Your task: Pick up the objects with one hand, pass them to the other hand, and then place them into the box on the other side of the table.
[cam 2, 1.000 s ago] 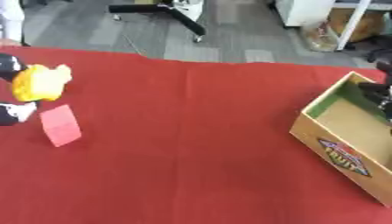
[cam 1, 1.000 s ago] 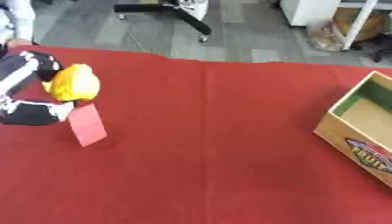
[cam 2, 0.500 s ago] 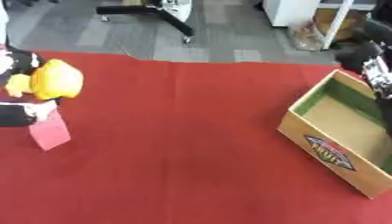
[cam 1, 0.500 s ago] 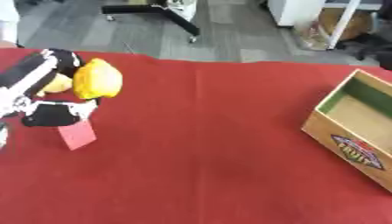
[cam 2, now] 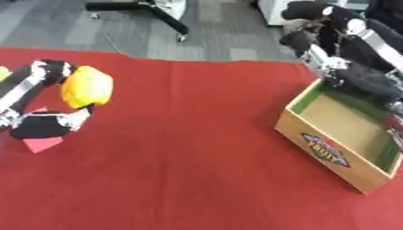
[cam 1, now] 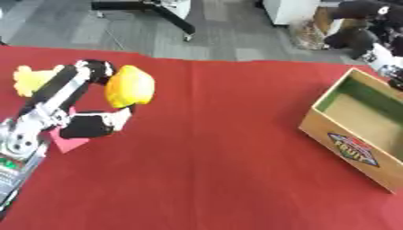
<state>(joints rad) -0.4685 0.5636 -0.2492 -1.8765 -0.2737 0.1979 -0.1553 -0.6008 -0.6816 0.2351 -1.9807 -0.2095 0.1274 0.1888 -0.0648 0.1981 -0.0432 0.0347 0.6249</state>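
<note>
Left hand (cam 1: 87, 112) clasping a yellow object (cam 1: 130, 86), pink block (cam 1: 69, 143) beneath, right hand (cam 2: 346, 54) fingers curled over the box (cam 2: 334, 146).

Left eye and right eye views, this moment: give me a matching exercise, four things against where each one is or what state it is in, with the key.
Things:
1. yellow object
2. box
3. pink object
4. right hand

Places or states:
A. lying on the red cloth under the left hand
B. raised above the box's far end
C. held up off the cloth by the left hand
D. standing open on the cloth at the right

Pairs: 1-C, 2-D, 3-A, 4-B
</note>
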